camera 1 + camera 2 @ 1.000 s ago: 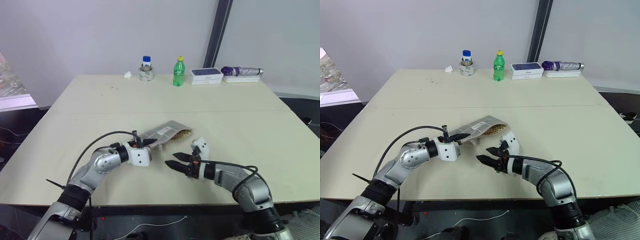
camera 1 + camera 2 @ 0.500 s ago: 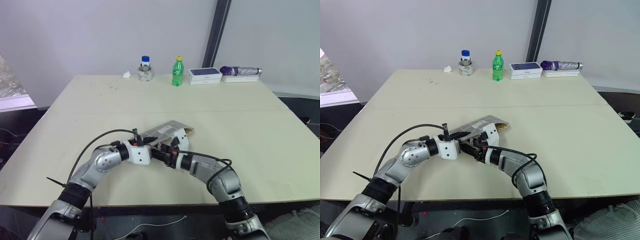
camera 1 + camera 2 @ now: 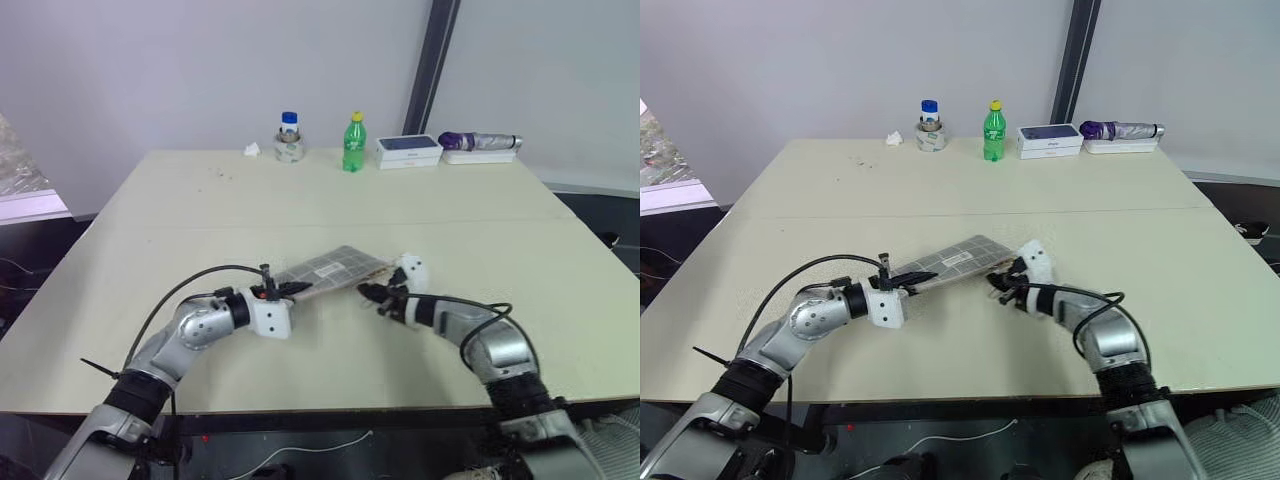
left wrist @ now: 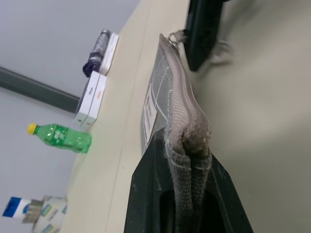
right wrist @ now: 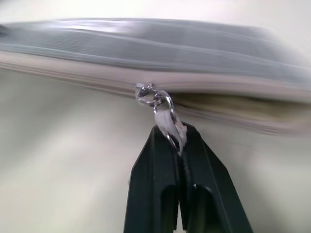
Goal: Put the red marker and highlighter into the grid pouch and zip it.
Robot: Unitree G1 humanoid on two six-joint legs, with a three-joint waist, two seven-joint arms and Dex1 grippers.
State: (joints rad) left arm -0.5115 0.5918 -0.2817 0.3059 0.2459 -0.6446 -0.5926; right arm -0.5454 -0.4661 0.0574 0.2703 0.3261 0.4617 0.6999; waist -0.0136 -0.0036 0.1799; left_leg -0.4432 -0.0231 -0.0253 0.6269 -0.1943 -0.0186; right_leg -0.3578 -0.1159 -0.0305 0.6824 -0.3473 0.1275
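Observation:
The grid pouch (image 3: 335, 270) lies flat near the middle of the table, grey with a white grid and a small white label. My left gripper (image 4: 187, 141) is shut on the pouch's left end. At the pouch's right end my right gripper (image 5: 177, 141) is shut on the zipper's pale pull tab (image 5: 167, 127). The zipper looks closed from the left end up to the pull, and a narrow dark gap shows on the other side of it. The red marker and the highlighter are hidden from view.
Along the table's far edge stand a blue-capped bottle in a tape roll (image 3: 289, 138), a green bottle with a yellow cap (image 3: 353, 143), a white box (image 3: 410, 150) and a purple umbrella (image 3: 480, 142). A crumpled tissue (image 3: 251, 150) lies beside the tape roll.
My right gripper went from open in front of the pouch to its left end, shut on the pull tab, and moved right along the zipper. The gaping mouth has flattened. The left gripper held still.

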